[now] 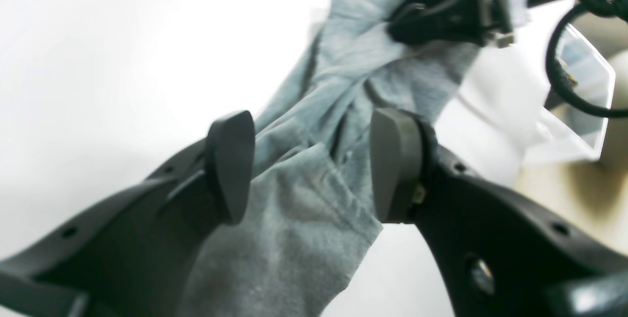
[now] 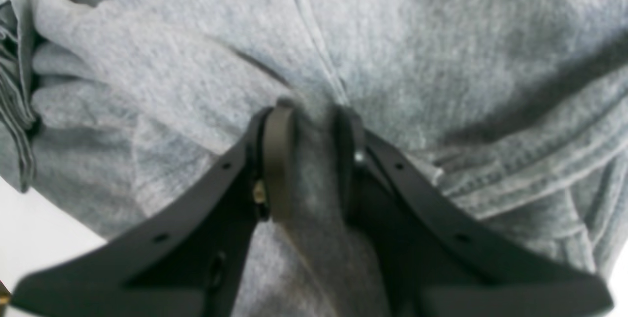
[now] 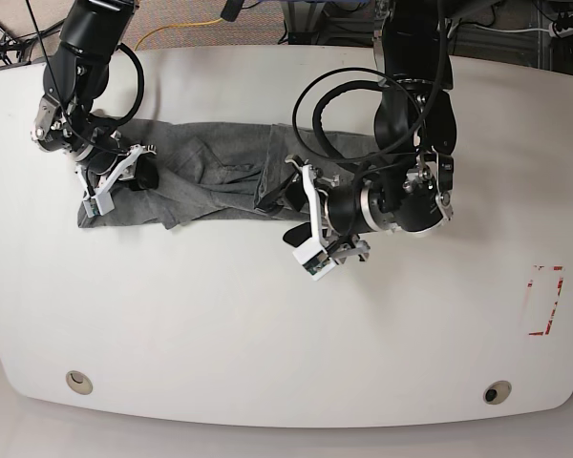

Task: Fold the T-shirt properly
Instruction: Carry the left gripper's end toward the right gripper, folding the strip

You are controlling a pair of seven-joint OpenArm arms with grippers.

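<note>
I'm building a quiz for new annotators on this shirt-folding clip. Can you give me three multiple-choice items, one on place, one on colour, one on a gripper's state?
1. Where on the table does the T-shirt lie?
A. far side, stretched between the arms
B. near edge
C. by the red marking

2. What colour is the T-shirt?
A. white
B. heather grey
C. navy

3. How does the left gripper stand?
A. shut on cloth
B. out of view
C. open, nothing between the pads

Key: 1 A, the base view shows it bunched across the far half. 2 B, grey in every view. 3 C, the pads stand apart, empty, above the fabric.
</note>
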